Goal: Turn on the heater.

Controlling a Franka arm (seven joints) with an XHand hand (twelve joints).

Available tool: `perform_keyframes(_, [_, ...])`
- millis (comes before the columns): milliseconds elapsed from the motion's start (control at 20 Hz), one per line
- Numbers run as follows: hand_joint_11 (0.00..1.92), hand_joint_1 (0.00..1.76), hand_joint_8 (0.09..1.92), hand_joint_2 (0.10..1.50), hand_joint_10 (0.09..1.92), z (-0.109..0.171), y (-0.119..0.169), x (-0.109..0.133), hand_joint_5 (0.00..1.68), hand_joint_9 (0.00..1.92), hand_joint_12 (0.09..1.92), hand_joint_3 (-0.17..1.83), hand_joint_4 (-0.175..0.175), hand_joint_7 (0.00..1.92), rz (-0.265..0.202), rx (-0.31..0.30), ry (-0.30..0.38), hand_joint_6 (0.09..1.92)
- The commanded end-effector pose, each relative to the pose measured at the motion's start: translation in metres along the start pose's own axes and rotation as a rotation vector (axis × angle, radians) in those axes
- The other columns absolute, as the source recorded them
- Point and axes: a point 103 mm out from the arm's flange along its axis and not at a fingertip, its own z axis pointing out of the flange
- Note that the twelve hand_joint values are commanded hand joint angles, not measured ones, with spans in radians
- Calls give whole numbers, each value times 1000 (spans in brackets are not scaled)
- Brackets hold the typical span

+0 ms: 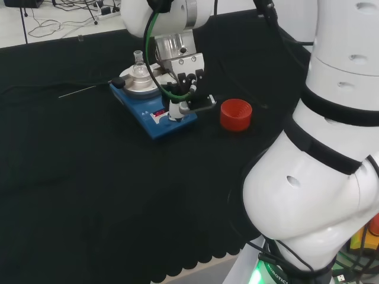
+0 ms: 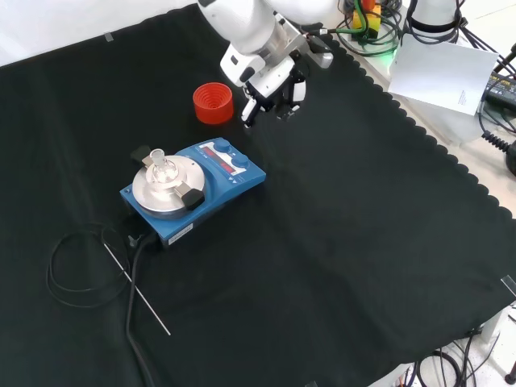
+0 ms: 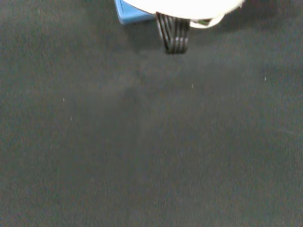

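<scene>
So there's a small clear glass flask (image 2: 160,164) sitting upright on the round silver plate (image 2: 165,193) of the flat blue heater (image 2: 211,181); can't tell if anything's in it. A red ribbed plastic cup (image 2: 213,102) stands at about 1 o'clock from the heater in the front view, a little apart from it, and its inside looks empty in the head view.

The black and white robot hand (image 2: 274,85) hangs just past the heater's control end, at 1 o'clock from it in the front view, fingers curled and holding nothing.

A thin metal rod (image 2: 135,288) and a looped black cable (image 2: 76,278) lie at 7 o'clock from the heater. The bench (image 2: 339,258) wears a black cloth with a scalloped edge, and a white sheet of paper (image 2: 442,74) lies off it at 2 o'clock.
</scene>
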Motion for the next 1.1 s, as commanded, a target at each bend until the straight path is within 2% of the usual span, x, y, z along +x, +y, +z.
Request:
perform_keyframes(50, [1184,1433,1637,679,1559,6,3,-2,317,1620,1399,1010,-55,1564,-20,35,9,807])
perform_keyframes(550, [1186,1442,1642,652,1575,15,15,-4,282,1627,1419,1070,-30,1583,-33,88,8,538])
perform_keyframes(1100, [1193,1441,1645,651,1579,16,27,-13,318,1628,1421,1079,-27,1586,-30,109,4,482])
